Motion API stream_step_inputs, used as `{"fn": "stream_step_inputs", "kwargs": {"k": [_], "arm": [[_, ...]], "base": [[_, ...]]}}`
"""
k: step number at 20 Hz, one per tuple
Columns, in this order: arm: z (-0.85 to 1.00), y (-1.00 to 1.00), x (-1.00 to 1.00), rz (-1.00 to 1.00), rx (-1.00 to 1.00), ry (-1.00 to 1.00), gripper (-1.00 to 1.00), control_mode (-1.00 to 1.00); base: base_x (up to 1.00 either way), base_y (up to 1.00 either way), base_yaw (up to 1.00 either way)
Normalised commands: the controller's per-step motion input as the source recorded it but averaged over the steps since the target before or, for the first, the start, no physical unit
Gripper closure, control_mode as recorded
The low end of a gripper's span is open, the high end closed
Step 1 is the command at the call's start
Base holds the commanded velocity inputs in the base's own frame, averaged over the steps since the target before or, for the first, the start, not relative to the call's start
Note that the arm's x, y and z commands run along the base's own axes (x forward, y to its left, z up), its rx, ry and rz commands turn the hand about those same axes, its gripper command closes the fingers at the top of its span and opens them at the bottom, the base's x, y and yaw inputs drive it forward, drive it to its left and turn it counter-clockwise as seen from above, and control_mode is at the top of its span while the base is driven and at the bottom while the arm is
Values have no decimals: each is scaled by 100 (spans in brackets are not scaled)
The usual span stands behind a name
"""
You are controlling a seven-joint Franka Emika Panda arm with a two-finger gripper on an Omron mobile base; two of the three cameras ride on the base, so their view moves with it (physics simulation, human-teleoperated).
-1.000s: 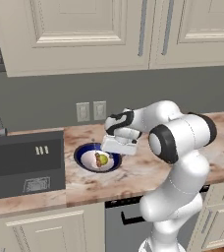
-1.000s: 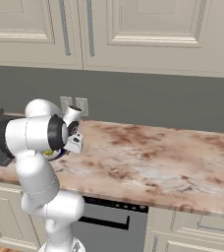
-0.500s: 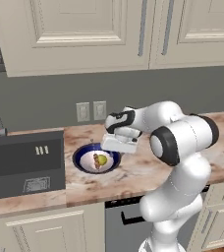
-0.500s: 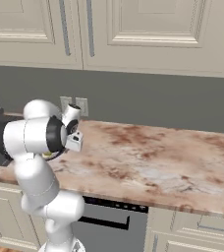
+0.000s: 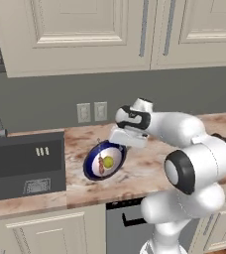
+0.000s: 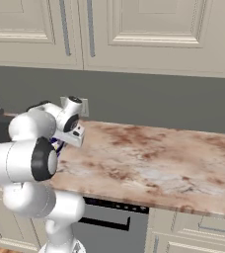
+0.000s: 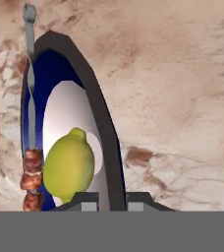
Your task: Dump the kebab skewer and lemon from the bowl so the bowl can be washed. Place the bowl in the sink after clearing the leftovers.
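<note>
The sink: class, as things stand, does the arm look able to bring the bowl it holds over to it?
Probably yes. The end effector grips the bowl by its rim above the counter, and nothing visible stands between it and the sink.

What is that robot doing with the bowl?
The robot's white arm has its gripper shut on the rim of the bowl and holds it tilted up on edge over the counter. The lemon and the kebab skewer are both inside the bowl, so nothing has been dumped out yet. The sink is off to the side, where the bowl is meant to go once it has been cleared.
</note>
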Motion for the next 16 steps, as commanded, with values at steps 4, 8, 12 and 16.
{"fn": "stream_step_inputs", "kwargs": {"k": [4, 8, 12, 16], "arm": [[71, -27, -42, -14, 12, -7, 100, -100], [77, -36, -47, -20, 21, -3, 100, -100], [78, -45, -52, -23, 27, 0, 100, -100], [81, -57, -62, -17, 32, 0, 100, -100]], "base": [[0, 0, 0], [0, 0, 0], [0, 0, 0], [0, 0, 0]]}}
